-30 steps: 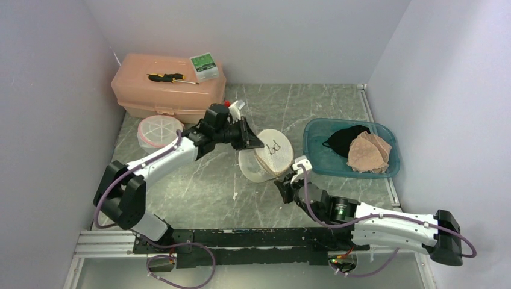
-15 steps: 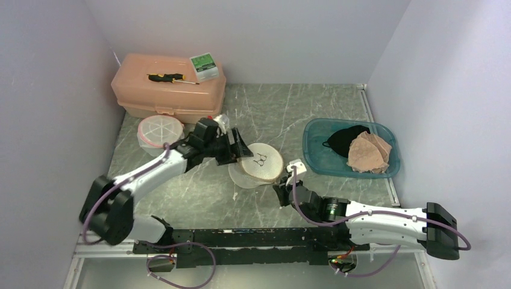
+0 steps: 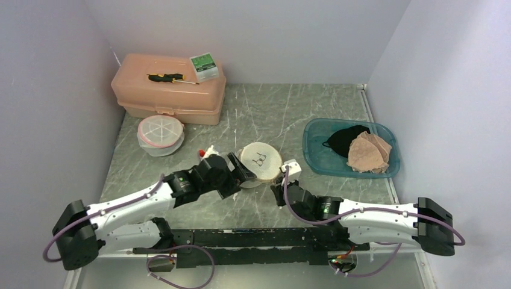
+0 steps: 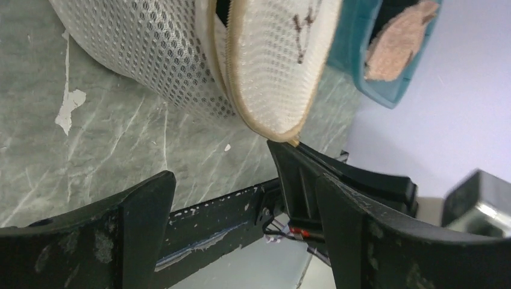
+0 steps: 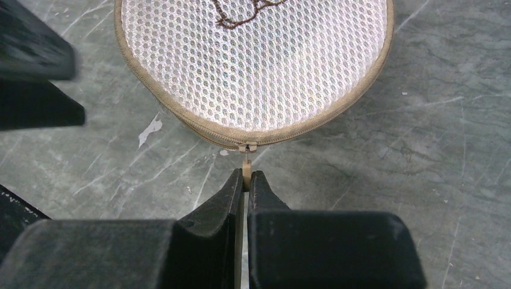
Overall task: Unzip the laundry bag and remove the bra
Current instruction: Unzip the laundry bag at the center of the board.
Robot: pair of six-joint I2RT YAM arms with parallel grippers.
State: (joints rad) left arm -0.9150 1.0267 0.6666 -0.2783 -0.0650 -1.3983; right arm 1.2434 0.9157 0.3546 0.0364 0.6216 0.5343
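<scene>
The laundry bag [image 3: 260,161] is a round white mesh pouch with tan trim, lying on the marble table. Its lid [image 4: 271,66] is parted from the body [image 4: 156,60] along the zipper on the side facing my left wrist camera. My right gripper [image 3: 276,185] is at the bag's near edge, shut on the tan zipper pull [image 5: 246,174]. My left gripper [image 3: 243,173] stands open just left of the bag, with nothing between its fingers [image 4: 144,229]. The bra is hidden from view.
A teal bin [image 3: 310,158] at the right holds a black garment [image 3: 346,139] and a beige one [image 3: 369,152]. A peach toolbox [image 3: 169,96] with a screwdriver [image 3: 172,77] and a small green box [image 3: 204,66] stands at the back left. A pink-trimmed round mesh pouch [image 3: 160,133] lies before it.
My left gripper has opened, let go of the bag's lid and drawn back toward the near edge. The bag has dropped flatter onto the table. My right gripper has shifted slightly down, still pinching the pull.
</scene>
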